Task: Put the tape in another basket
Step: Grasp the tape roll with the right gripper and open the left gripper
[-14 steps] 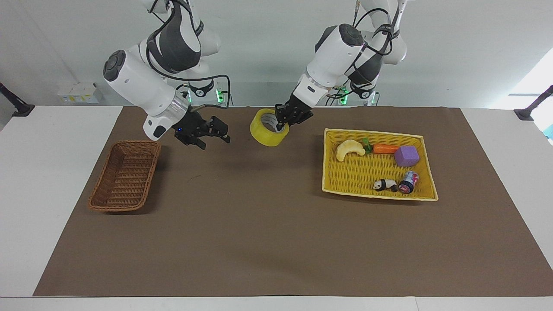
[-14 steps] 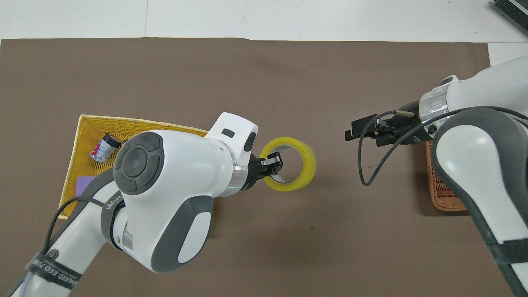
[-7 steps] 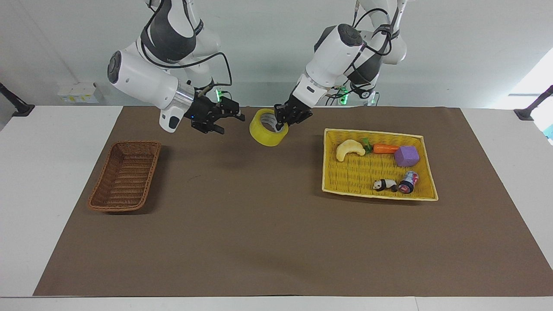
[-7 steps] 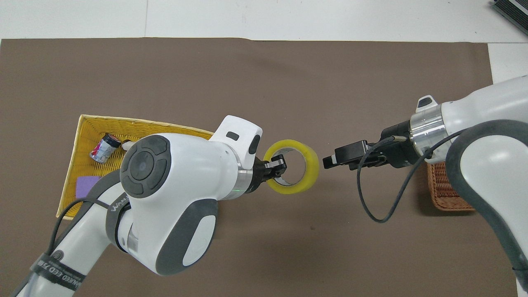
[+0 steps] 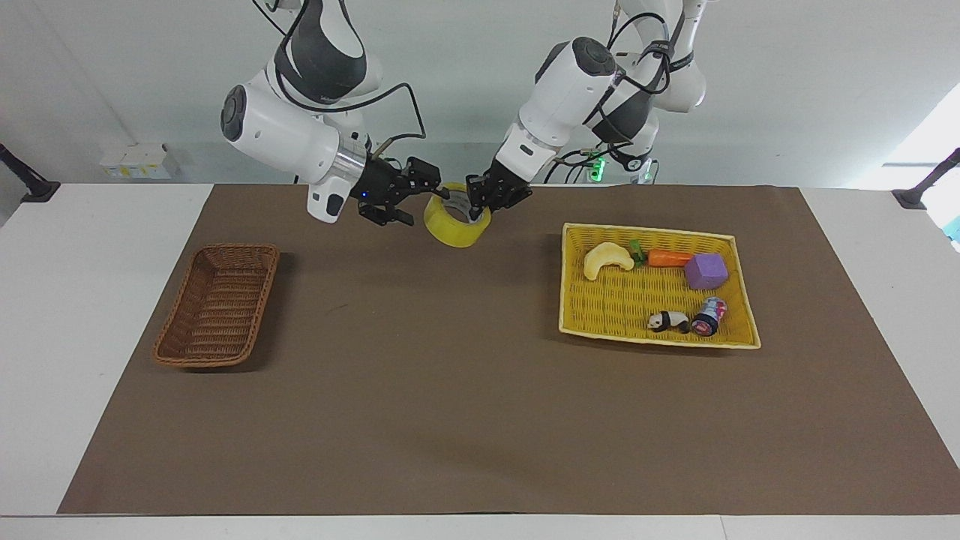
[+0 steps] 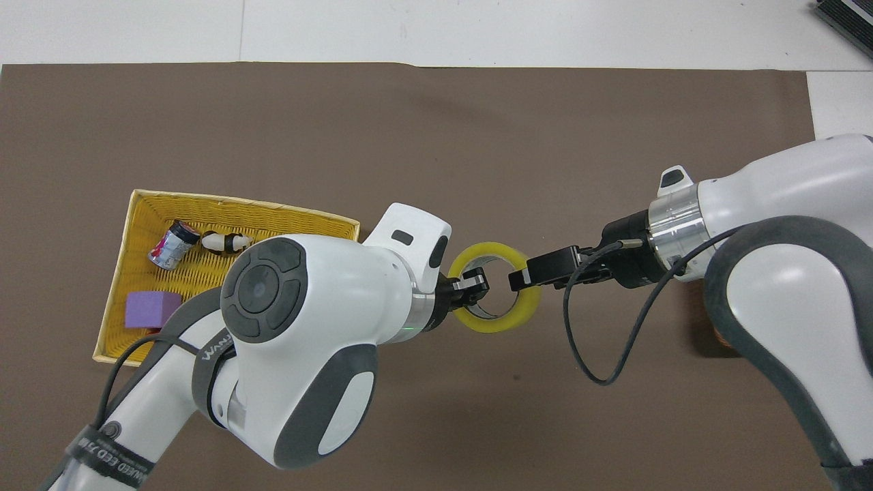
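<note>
Midair over the brown mat (image 5: 480,390), your left gripper (image 5: 480,204) pinches the tape (image 5: 452,225); right gripper (image 5: 429,196), fingers parted, straddles its rim. Basket (image 5: 217,306) sits near the right arm's end, yellow tray (image 5: 660,345) toward the left arm's.

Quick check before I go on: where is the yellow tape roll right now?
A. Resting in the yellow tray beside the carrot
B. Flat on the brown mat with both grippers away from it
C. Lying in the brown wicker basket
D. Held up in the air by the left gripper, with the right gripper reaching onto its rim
D: the tape roll hangs above the mat, pinched through its core by the left gripper, with the right gripper at its rim.
</note>
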{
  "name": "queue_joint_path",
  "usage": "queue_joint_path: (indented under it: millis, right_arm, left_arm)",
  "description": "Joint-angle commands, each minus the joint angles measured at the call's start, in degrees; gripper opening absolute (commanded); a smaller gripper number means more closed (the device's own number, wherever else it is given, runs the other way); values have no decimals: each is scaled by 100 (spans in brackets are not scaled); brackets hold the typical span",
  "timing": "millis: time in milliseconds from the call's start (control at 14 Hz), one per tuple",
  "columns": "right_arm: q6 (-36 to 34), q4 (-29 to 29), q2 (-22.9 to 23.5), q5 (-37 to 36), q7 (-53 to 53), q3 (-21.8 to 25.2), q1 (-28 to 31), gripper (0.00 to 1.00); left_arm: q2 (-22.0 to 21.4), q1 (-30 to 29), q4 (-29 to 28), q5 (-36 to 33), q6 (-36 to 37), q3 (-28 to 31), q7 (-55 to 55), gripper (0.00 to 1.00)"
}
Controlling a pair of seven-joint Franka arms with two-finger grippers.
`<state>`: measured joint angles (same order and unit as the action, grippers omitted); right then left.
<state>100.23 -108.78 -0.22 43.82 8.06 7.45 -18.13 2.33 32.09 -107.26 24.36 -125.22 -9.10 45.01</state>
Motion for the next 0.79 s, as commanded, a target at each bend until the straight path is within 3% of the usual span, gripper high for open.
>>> queue_joint_path:
  millis: [0, 143, 214, 286, 357, 643, 714]
  right_arm:
    - [146, -231, -163, 74, 205, -6, 20, 100]
    - [225, -231, -163, 74, 162, -6, -6, 98]
    - [260, -257, -163, 74, 161, -6, -6, 84]
    - [252, -257, -154, 74, 187, -6, -6, 25]
    - [243, -249, -146, 74, 196, -6, 11, 0]
    - [252, -169, -75, 57, 231, -6, 108, 0]
    - [252, -152, -66, 57, 232, 2, 117, 0]
  left_arm:
    - [-5, 157, 100, 113, -378, 102, 226, 0]
    - [4, 219, 109, 113, -652, 76, 341, 0]
    - [4, 219, 109, 113, -662, 67, 350, 0]
    - [4, 219, 109, 113, -670, 58, 350, 0]
    - [-5, 219, 100, 113, -670, 58, 350, 0]
    - [-58, 219, 109, 113, -662, 32, 420, 0]
    - [-49, 219, 109, 113, -662, 32, 429, 6]
